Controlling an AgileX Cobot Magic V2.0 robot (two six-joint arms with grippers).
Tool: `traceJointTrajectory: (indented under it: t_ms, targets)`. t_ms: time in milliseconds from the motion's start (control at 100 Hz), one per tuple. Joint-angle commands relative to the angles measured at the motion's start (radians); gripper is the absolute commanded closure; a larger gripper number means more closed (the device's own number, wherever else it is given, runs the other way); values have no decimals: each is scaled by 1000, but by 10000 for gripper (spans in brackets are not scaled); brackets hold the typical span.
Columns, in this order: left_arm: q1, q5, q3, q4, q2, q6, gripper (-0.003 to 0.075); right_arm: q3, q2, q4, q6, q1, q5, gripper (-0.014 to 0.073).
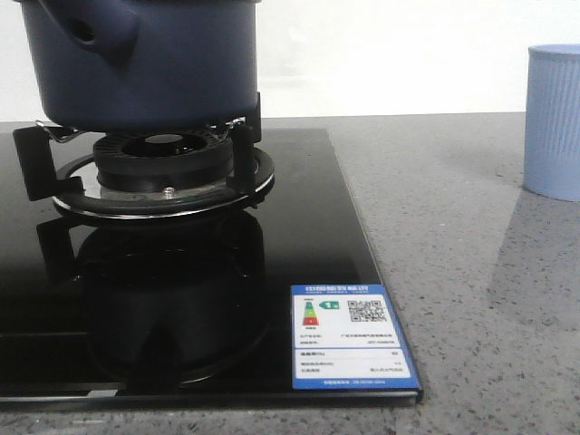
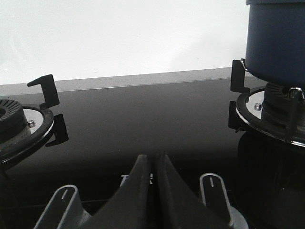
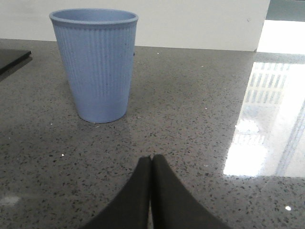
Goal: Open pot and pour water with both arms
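The dark navy pot (image 1: 145, 63) stands on the burner's pan supports (image 1: 163, 168) of a black glass hob; its side knob with a hole points forward left, and its top is cut off by the frame. In the left wrist view the pot (image 2: 276, 43) shows at the edge. My left gripper (image 2: 152, 157) is shut and empty, low over the hob's front between two knobs. My right gripper (image 3: 151, 157) is shut and empty above the grey counter, short of a light blue ribbed cup (image 3: 95, 64). Neither gripper shows in the front view.
The light blue cup (image 1: 553, 122) stands on the speckled counter right of the hob. A second burner (image 2: 14, 124) lies beyond the left gripper. Two grey control knobs (image 2: 62, 205) (image 2: 214, 193) flank the left fingers. An energy label (image 1: 349, 335) sits on the hob's front right corner.
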Motion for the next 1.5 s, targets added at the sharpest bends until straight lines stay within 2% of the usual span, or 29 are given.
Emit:
traceJointTrajectory:
  t_ms: [0, 1110, 1489]
  targets:
    - [-6, -76, 14, -1, -24, -12, 736, 16, -20, -4, -9, -4, -73, 634]
    - [-6, -84, 14, -1, -24, -12, 736, 16, -20, -4, -9, -4, -80, 634]
    - [-6, -84, 14, -1, -24, -12, 736, 16, -20, -4, -9, -4, -125, 634]
